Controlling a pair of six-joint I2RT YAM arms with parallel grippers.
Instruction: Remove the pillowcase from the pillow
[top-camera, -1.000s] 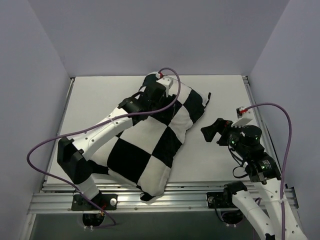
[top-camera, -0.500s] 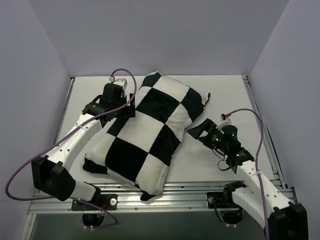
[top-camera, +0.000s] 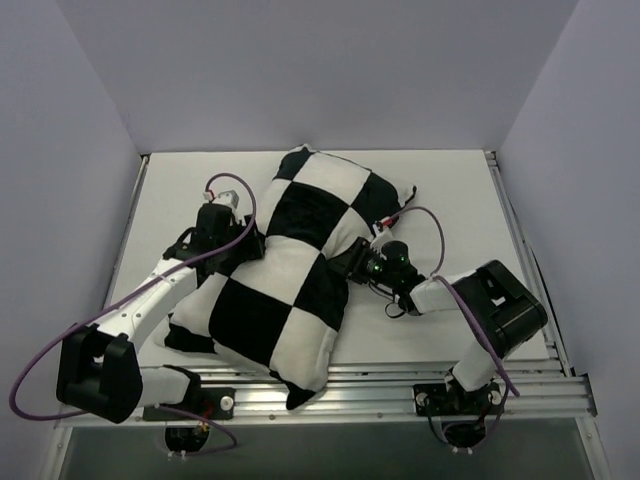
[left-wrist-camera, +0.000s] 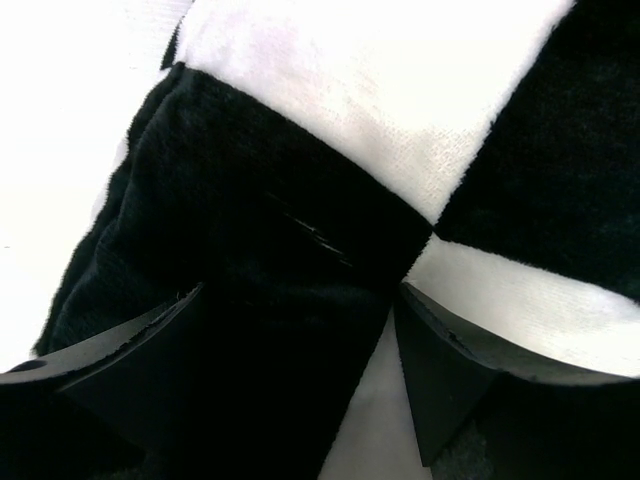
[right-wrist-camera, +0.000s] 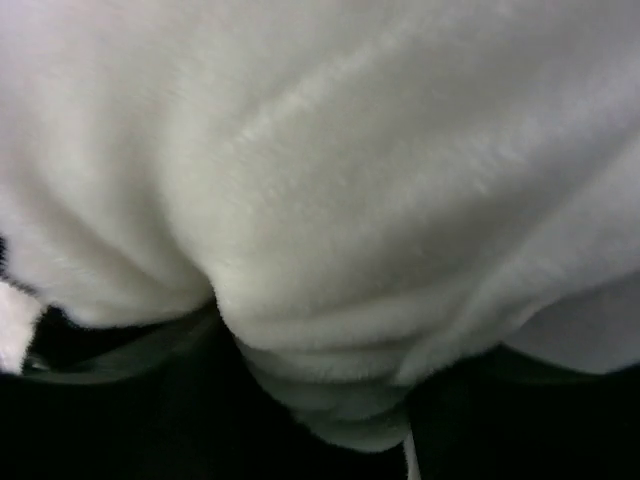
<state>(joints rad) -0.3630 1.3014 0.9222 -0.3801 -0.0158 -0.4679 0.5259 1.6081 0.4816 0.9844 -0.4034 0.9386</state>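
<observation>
Top external shows the left gripper (top-camera: 240, 246) raised above the table (top-camera: 450, 190), pushed against the left edge of the pillowcase (top-camera: 300, 270) about halfway along its length. The left wrist view shows its two dark fingers (left-wrist-camera: 130, 370) spread wide, a thick fold of a black square filling the gap between them and a white square just beyond. The pillowcase lies plump and filled on the middle of the table, slanting from the far centre to the near edge, where one corner hangs over the rail. On its right edge, the right gripper (top-camera: 353, 262) is buried in the fabric near the middle. The right wrist view is nearly all white plush, bunched into a fold that dips between dim, dark shapes, probably the fingers; whether those jaws squeeze the fold I cannot tell.
</observation>
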